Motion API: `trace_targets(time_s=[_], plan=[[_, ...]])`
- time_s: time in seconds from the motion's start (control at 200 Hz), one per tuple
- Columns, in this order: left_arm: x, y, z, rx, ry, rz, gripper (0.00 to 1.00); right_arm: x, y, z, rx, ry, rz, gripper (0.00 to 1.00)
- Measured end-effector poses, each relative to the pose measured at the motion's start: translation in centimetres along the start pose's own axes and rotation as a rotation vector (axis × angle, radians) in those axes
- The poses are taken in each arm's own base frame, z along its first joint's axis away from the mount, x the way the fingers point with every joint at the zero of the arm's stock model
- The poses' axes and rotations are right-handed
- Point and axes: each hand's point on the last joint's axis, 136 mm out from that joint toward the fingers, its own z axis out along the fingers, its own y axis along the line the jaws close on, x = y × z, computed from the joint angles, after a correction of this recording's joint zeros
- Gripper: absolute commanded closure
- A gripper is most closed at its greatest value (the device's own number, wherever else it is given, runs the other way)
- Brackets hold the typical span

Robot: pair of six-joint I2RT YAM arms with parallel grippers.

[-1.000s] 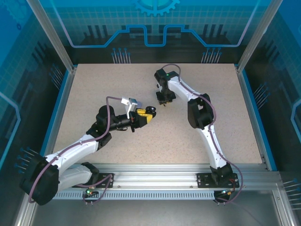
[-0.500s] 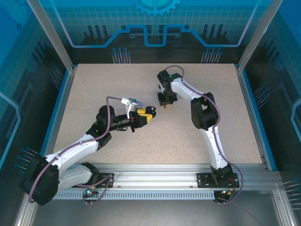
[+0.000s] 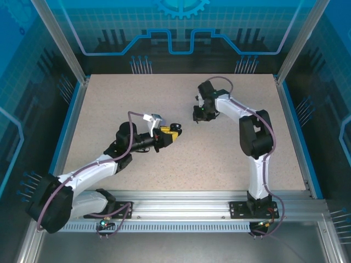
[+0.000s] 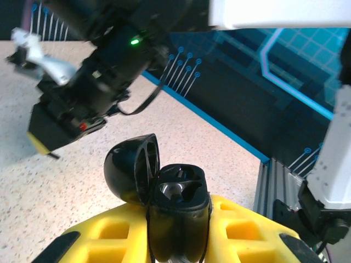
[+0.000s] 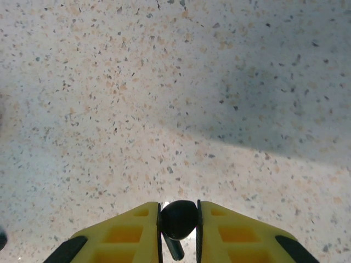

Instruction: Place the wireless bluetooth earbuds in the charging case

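Your left gripper point(image 3: 169, 134) clamps the open charging case point(image 4: 178, 200); right of it, right gripper point(image 3: 199, 115) pinches a black earbud point(image 5: 178, 218).

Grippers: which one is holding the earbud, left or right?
The right gripper: a black earbud is pinched between its yellow fingers. The left gripper instead holds the open black charging case.
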Motion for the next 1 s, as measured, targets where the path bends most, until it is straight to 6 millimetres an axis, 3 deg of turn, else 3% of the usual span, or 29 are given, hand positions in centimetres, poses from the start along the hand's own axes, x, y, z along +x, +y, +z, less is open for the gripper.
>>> trace_targets(time_s=[0.315, 0.565, 0.835, 1.001], plan=[[3.0, 3.5, 2.0, -0.118, 0.048, -0.103, 0.97, 1.8, -0.4, -3.5, -0.088, -0.104, 0.026, 0.80], [4.8, 5.2, 3.2, -0.166, 0.075, -0.137, 0.96, 3.1, 0.5, -7.7, -0.165, -0.212, 0.021, 0.80], [4.5, 5.8, 4.4, -0.164, 0.048, -0.145, 0.96, 4.0, 2.0, -13.6, -0.266, -0.359, 0.037, 0.80], [3.3, 5.0, 5.4, -0.129, 0.015, -0.131, 0.96, 4.3, 3.3, -17.0, -0.342, -0.444, 0.035, 0.80]])
